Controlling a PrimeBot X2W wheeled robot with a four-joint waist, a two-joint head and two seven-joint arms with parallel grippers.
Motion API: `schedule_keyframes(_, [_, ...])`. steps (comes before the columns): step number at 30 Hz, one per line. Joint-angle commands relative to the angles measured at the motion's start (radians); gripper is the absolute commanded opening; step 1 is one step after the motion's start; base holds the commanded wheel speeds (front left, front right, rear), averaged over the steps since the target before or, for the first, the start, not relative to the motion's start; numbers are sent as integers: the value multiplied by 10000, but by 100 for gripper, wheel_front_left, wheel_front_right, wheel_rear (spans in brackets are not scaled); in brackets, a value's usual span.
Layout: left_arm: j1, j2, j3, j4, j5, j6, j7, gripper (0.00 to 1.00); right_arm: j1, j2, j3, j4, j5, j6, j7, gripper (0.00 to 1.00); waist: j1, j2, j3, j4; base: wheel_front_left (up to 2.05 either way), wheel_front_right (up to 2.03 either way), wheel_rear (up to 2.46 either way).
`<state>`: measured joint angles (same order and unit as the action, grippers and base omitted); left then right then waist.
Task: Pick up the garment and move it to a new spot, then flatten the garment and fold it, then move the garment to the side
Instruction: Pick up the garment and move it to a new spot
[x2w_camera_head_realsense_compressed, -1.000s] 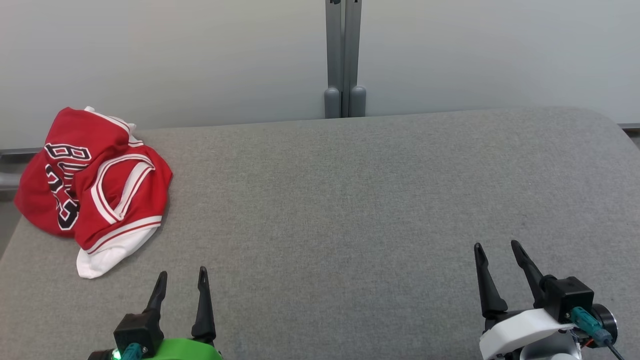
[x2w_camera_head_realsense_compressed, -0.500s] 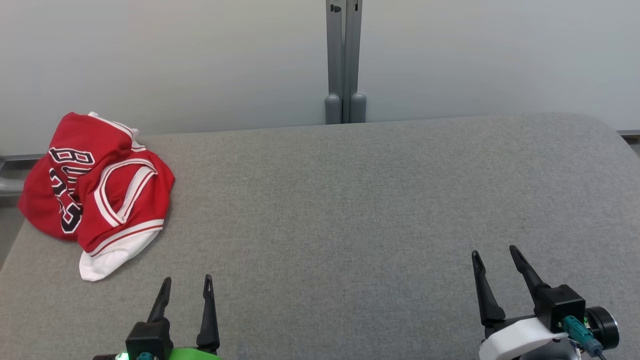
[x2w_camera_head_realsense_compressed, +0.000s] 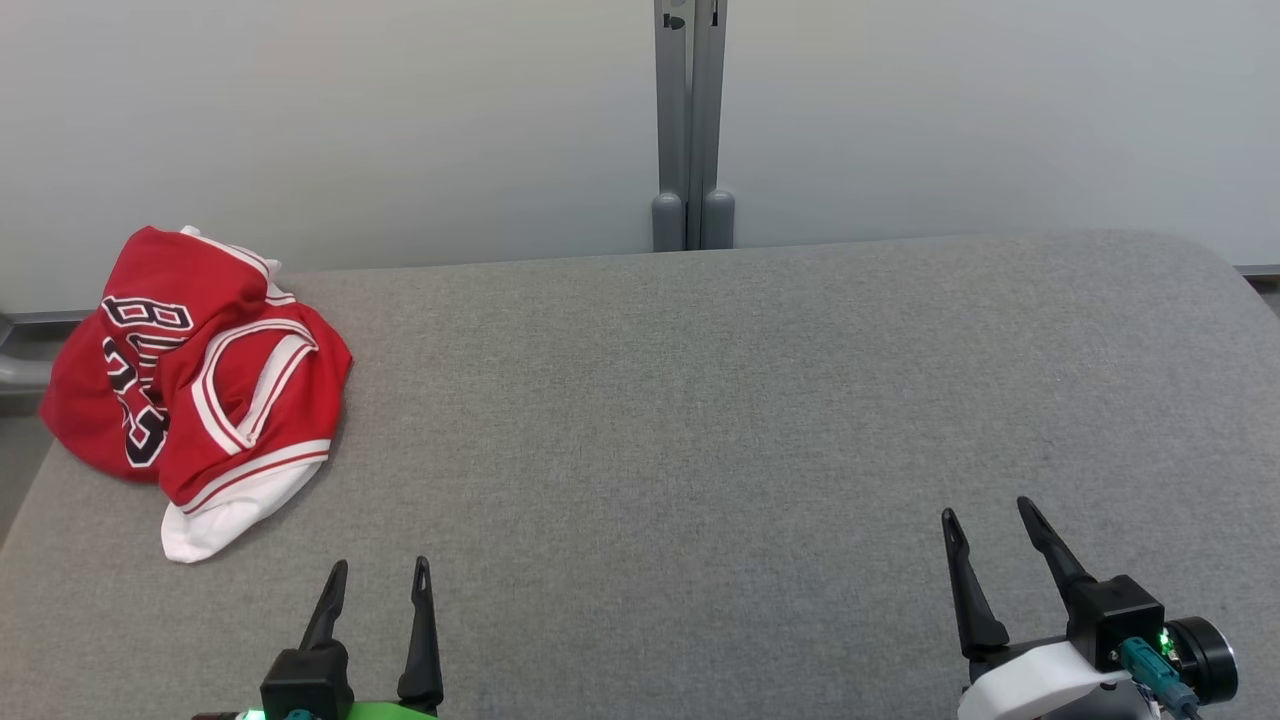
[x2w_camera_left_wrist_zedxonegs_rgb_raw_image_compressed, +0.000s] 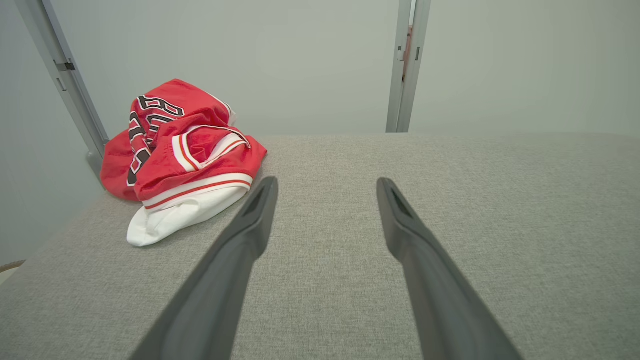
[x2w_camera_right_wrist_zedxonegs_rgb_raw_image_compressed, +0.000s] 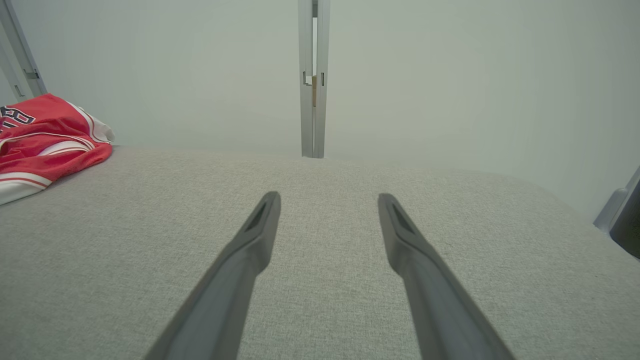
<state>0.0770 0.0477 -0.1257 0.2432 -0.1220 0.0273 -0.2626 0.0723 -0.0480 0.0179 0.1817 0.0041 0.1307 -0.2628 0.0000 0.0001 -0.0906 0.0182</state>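
Red jersey (x2w_camera_head_realsense_compressed: 190, 380) sits crumpled in a loose heap at the far left corner of the table (x2w_camera_head_realsense_compressed: 700, 420). Smooth, slightly shiny knit. White and red striped trim loops around what looks like an arm or neck hole. A plain white flap sticks out at the near end, lying flat on the surface. Black letters or numbers with a white outline run down the left folds, too bunched up to read. The heap's left side reaches the table edge and may hang over it a bit, hard to tell from the head view.

Table top is grey woven fabric with a fine, even grain and rounded far corners. Behind it is a pale matte wall (x2w_camera_head_realsense_compressed: 400, 120) with a grey metal post (x2w_camera_head_realsense_compressed: 688, 120) up the middle, split down its length, with two rounded caps at the base.

Left gripper (x2w_camera_head_realsense_compressed: 381, 564) is at the near left, over bare cloth just short of the jersey's white flap and not touching it. Fingers are long, dark and tapered to thin tips; jaws spread wide, nothing between them. A green shell (x2w_camera_head_realsense_compressed: 370, 710) shows at its base.

Right gripper (x2w_camera_head_realsense_compressed: 986, 509) is at the near right, well apart from the jersey. Same dark tapered fingers, jaws also wide and empty, on a white moulded shell (x2w_camera_head_realsense_compressed: 1030, 680) with a teal plug (x2w_camera_head_realsense_compressed: 1145, 665).
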Motion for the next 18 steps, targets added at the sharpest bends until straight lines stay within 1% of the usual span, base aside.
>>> schedule_keyframes(1, [88, 54, 26, 20, -8, 20, -35, 100, 37, -42, -7, 31, 46, 1, -32, 100, 0, -1, 3, -1, 0, 0, 0])
schedule_keyframes(7, [46, 52, 9, 36, -11, 13, -35, 100, 48, -42, -58, 41, 66, 1, -32, 100, 0, -1, 7, 37, 0, 0, 0])
schedule_keyframes(9, [-7, 53, -29, 58, -15, -18, -35, 100, 118, -42, -127, 16, 88, 1, -32, 100, 0, -1, 1, 155, 0, 0, 0])
schedule_keyframes(13, [-160, 53, -99, 44, 49, -47, -35, 100, 218, -39, -259, -6, 159, 1, -32, 100, 0, -1, -32, 742, 0, 0, 0])
schedule_keyframes(18, [-267, 132, 43, -51, 119, -52, -33, 100, 128, -36, -238, -79, 309, 1, -32, 100, 0, -1, -11, 1904, 0, 0, 0])
